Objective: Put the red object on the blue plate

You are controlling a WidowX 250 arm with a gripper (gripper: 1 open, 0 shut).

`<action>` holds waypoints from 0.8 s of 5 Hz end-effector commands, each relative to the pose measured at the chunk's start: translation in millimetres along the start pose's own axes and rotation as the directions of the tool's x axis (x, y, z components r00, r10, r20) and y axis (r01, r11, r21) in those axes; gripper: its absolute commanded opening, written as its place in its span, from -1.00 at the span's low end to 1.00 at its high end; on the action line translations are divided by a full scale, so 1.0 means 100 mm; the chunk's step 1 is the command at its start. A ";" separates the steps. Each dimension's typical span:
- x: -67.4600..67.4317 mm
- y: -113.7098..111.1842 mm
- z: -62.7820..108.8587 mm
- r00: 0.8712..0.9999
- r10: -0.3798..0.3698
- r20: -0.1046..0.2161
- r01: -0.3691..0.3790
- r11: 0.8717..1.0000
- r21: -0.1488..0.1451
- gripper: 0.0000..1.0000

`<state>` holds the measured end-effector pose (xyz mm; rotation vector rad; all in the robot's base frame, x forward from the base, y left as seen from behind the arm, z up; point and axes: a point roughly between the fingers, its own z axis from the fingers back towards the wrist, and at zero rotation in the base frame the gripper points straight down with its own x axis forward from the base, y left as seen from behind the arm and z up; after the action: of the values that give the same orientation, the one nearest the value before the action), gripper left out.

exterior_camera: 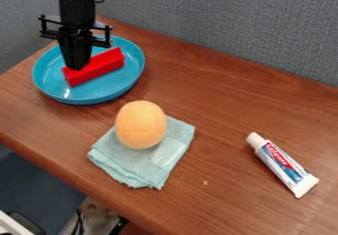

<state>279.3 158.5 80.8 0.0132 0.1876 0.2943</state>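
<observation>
The red object [109, 62], a bright red oblong block, lies inside the blue plate [50, 83] at the table's back left. My gripper [77, 60] hangs straight down over the plate, its black fingers pressed together in front of the block's left part. It is shut, and nothing shows between the fingers. The fingers hide part of the block's left end, so I cannot tell whether the tips touch it.
An orange ball [140, 123] sits on a pale teal folded cloth [128, 160] in the middle of the brown table. A white toothpaste tube [283, 163] lies at the front right. The table's front edge runs diagonally at lower left.
</observation>
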 end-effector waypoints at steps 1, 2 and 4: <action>-0.01 0.05 0.31 0.995 0.014 0.095 -0.015 1.000 0.014 1.00; -0.01 0.06 0.32 0.996 0.014 0.094 -0.016 1.000 0.013 1.00; -0.02 0.06 0.36 0.995 0.020 0.099 -0.021 1.000 0.010 -1.00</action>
<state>279.0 157.6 83.5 0.0058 0.1966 0.2952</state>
